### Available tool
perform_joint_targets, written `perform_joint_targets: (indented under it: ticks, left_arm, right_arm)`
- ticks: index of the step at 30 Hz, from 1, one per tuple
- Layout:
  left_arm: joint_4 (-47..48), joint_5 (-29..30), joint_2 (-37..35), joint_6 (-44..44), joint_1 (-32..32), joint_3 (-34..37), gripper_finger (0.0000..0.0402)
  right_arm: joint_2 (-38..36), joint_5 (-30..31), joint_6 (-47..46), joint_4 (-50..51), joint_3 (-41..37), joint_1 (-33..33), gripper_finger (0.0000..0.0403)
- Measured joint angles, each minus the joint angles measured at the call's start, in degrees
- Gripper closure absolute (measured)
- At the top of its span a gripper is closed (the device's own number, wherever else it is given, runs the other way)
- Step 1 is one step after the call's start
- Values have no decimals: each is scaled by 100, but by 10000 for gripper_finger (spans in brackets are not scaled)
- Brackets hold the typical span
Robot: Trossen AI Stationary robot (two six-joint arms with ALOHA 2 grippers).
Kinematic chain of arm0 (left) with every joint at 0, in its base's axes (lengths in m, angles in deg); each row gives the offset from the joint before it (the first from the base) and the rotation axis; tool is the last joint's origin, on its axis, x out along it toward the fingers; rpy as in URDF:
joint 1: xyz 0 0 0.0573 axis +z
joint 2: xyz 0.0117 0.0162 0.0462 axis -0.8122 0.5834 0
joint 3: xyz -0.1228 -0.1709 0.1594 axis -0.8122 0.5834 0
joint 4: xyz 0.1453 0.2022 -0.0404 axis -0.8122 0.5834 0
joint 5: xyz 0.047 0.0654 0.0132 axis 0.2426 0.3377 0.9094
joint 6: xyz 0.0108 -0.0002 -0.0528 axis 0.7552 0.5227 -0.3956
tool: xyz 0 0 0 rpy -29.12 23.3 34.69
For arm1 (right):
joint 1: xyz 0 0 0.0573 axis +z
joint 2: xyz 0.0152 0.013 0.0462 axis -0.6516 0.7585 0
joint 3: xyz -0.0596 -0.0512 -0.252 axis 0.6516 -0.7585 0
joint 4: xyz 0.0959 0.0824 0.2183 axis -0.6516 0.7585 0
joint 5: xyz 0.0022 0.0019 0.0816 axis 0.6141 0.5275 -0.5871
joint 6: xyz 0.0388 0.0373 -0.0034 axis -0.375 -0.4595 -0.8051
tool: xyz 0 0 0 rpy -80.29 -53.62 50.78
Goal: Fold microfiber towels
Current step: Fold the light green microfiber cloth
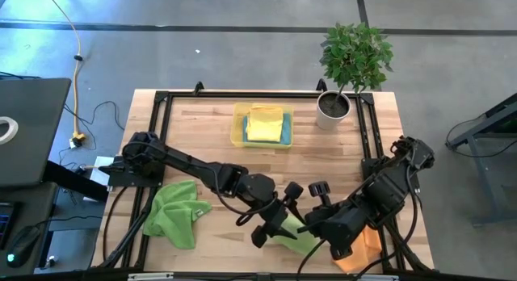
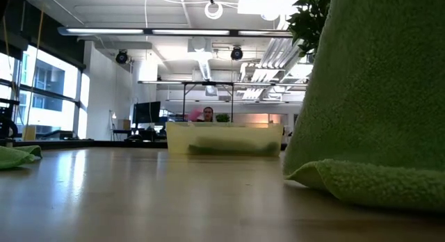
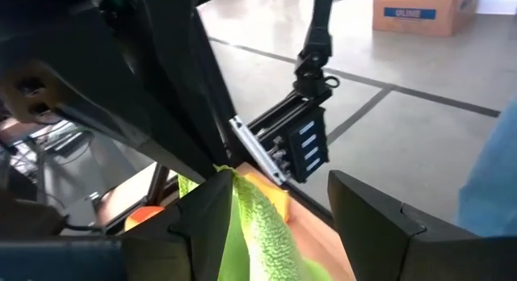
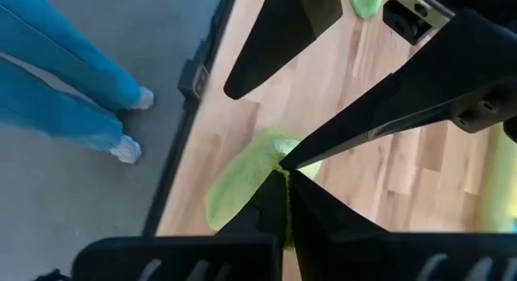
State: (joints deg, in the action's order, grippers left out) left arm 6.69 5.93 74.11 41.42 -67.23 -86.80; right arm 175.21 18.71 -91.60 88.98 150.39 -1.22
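A green microfiber towel (image 1: 296,236) hangs near the table's front edge between my two grippers; its lower fold (image 2: 361,179) rests on the wood. My right gripper (image 4: 283,173) is shut on its top. My left gripper (image 3: 283,232) is open beside it, level with the hanging part, and one finger is against the cloth. A second green towel (image 1: 174,213) lies crumpled at the front left. An orange towel (image 1: 360,250) lies under my right arm. A yellow towel (image 1: 263,122) lies on a blue one in the yellow tray (image 1: 237,127). My right gripper pinches the green towel's top edge (image 4: 278,161) between its two shut fingertips, slanting down from above. The cloth hangs slack below the fingers, with its lower fold on the table. My left gripper has the hanging cloth (image 3: 257,224) against the inner side of one finger (image 3: 208,220). Its other finger (image 3: 380,224) stands apart from the cloth.
A potted plant (image 1: 352,65) stands at the far right corner. A person's legs in blue trousers (image 4: 73,79) stand just off the table's edge. Bare wood lies between the tray and the grippers.
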Motion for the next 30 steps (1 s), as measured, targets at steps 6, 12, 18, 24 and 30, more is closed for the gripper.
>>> perform_joint_targets:
  ticks: [6, 12, 18, 24, 30]
  left_arm:
    - [149, 90, 41, -20, 17, 15, 204]
    - [359, 3, 26, -21, -35, 11, 204]
    - [469, -771, 26, -23, -189, 11, 204]
    - [577, -1050, 25, 12, -334, 11, 204]
    - [1013, -1049, 24, -64, -326, 11, 204]
  right_arm:
    - [0, 81, -411, -384, 11, -13, 403]
    - [0, 79, -470, -633, 11, -5, 403]
    - [0, 85, -472, -214, 11, -11, 403]
    - [0, 73, -656, 159, 11, -5, 403]
    - [-3, -39, -1151, 912, 10, 8, 403]
